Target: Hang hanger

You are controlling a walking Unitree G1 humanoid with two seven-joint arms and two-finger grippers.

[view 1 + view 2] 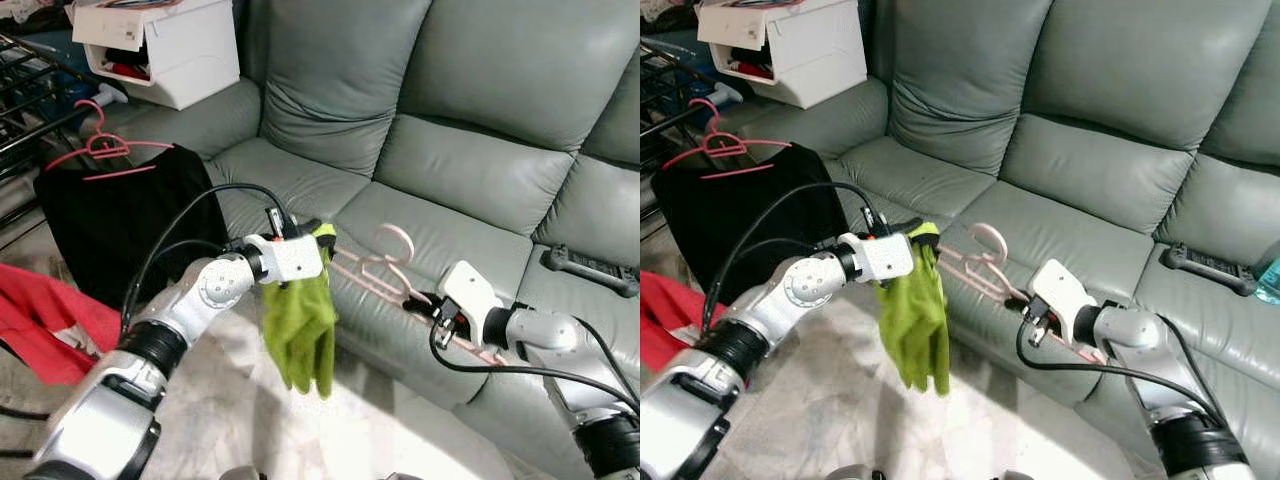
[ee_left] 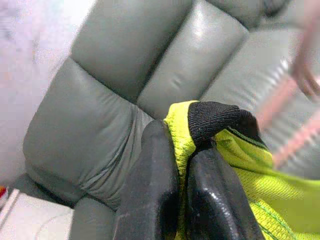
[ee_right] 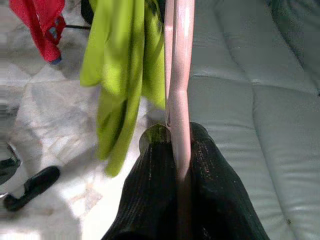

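so the pink hanger [image 1: 385, 275] is out over the sofa [image 1: 450, 150] seat front, long axis running between both arms. right gripper [image 1: 440, 318] fingers clamped on one end, left gripper [image 1: 318, 238] pinching the green garment [image 1: 300, 330] on the other.

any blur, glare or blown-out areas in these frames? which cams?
Left wrist view: the pale pink plastic hanger is smeared and out of focus, and the upper corner beside the grey leather sofa is washed out white. Right wrist view: black fingers up close are soft; the lime-green garment stays sharp. Left eye view: a bright sun patch on the pale floor; otherwise evenly lit.
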